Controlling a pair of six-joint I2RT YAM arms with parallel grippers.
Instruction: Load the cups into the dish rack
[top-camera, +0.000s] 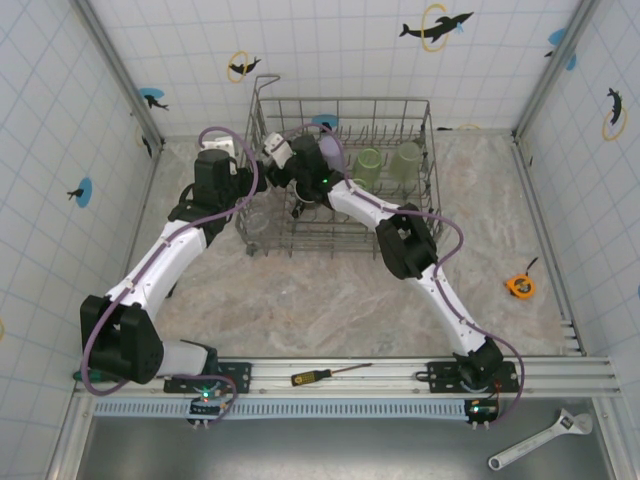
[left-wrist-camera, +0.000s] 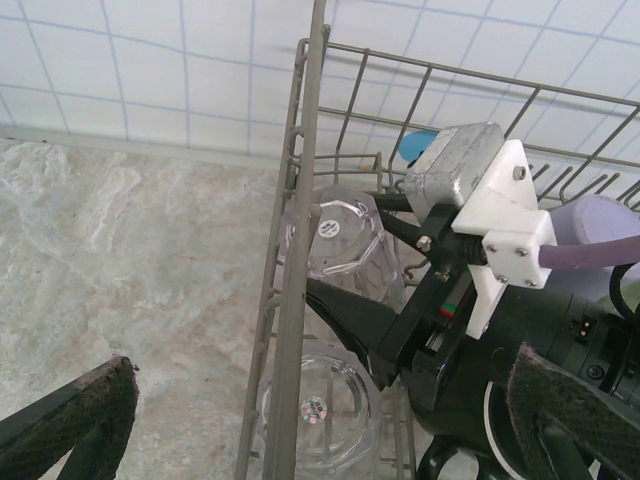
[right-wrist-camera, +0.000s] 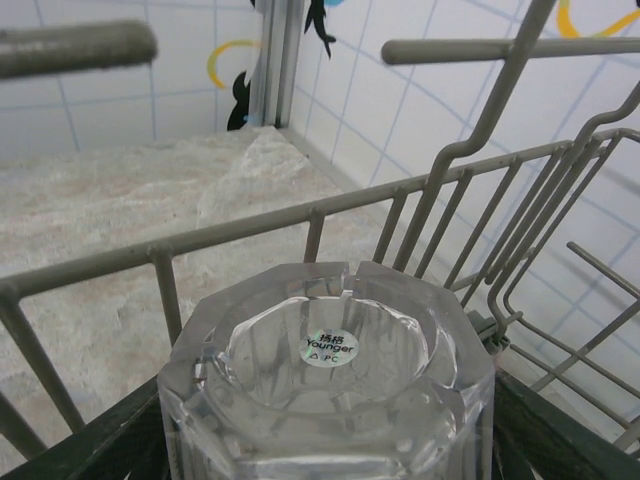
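While my right hand (right-wrist-camera: 325, 445) pinches the upturned clear glass (right-wrist-camera: 330, 390) low in the frame, just inside the wall of the dish rack (right-wrist-camera: 90, 265), I fear letting go askew would topple it onto the neighbouring glass (left-wrist-camera: 315, 410).

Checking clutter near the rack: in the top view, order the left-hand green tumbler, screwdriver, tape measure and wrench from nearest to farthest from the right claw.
1. Left-hand green tumbler, in the dish rack, beside the right claw.
2. Screwdriver, near edge, centre.
3. Tape measure, far right.
4. Wrench, near right corner.
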